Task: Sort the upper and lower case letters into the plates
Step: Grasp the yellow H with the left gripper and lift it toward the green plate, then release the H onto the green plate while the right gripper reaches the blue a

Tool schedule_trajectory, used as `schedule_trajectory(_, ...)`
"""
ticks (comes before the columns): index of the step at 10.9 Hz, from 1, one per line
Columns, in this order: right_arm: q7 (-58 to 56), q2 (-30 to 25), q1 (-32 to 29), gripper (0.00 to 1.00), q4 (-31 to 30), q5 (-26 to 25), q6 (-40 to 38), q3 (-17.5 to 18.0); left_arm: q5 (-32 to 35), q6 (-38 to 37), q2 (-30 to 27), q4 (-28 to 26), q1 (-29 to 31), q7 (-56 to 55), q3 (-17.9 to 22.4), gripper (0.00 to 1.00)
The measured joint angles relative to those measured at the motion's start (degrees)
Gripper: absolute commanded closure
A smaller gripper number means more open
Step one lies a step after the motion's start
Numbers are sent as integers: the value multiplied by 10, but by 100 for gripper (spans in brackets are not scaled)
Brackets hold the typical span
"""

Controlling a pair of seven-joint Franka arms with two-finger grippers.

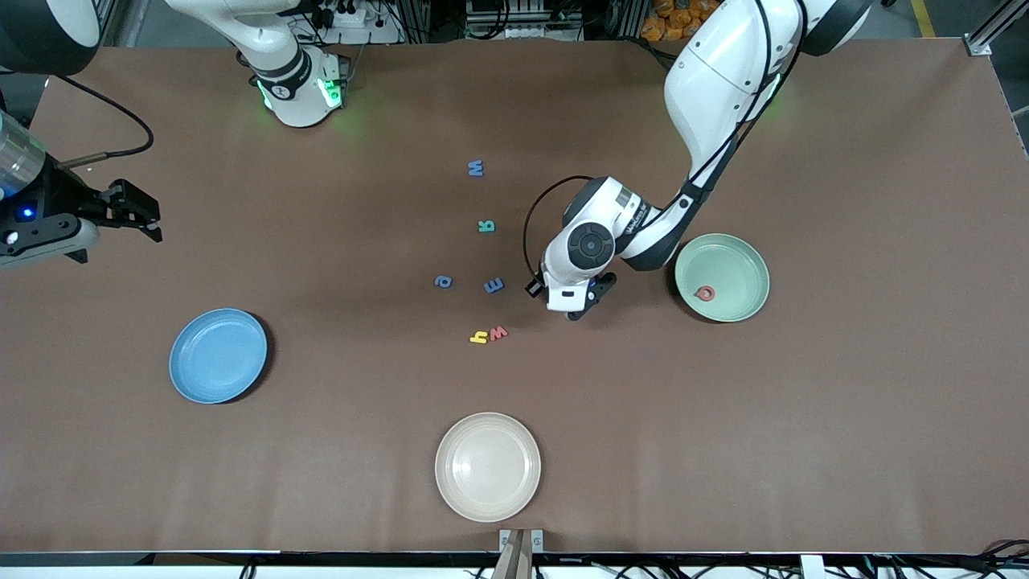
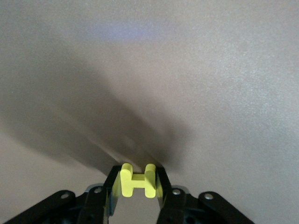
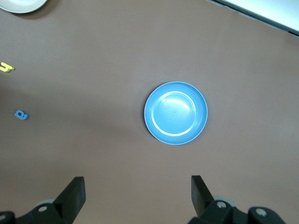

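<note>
My left gripper (image 1: 584, 305) (image 2: 137, 173) is shut on a yellow letter H (image 2: 138, 182), low over the table between the loose letters and the pale mint green plate (image 1: 744, 257). A red letter (image 1: 704, 293) lies in that plate. The front view does not show the H. Loose on the table are a blue M (image 1: 476, 167), a teal R (image 1: 485, 226), a blue a (image 1: 443, 281), a blue E (image 1: 494, 285), a yellow h (image 1: 479, 337) and a red w (image 1: 498, 332). The blue plate (image 1: 218, 355) (image 3: 175, 113) holds nothing. My right gripper (image 1: 138, 214) (image 3: 136, 191) waits open above the right arm's end of the table.
A cream-beige plate (image 1: 487, 466) sits near the table's front edge, nearer to the front camera than the letters. The right wrist view also catches the yellow h (image 3: 6, 67), the blue a (image 3: 21, 114) and the cream-beige plate's rim (image 3: 21, 5).
</note>
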Motion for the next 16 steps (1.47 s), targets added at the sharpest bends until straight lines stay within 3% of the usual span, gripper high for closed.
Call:
schedule_trajectory(3,-18,-4,-7,0,7,0,-2,-4,0,-10,-1,1,2,14,0,93)
schedule_trajectory(8,-16,3,10,0,7,4,-2,0,0,-180,-22,29,99,224,4,98)
schedule_trajectory(12,111,60,116,0,4,5,18,5,0,-363,-58,80,138,358,9,99)
schedule_trajectory(15,192,116,176,0,-8,5,68,6,40,-381,-68,56,204,532,13,97)
schedule_trajectory(16,229,130,194,0,-18,5,86,6,58,-378,-67,43,219,569,14,88)
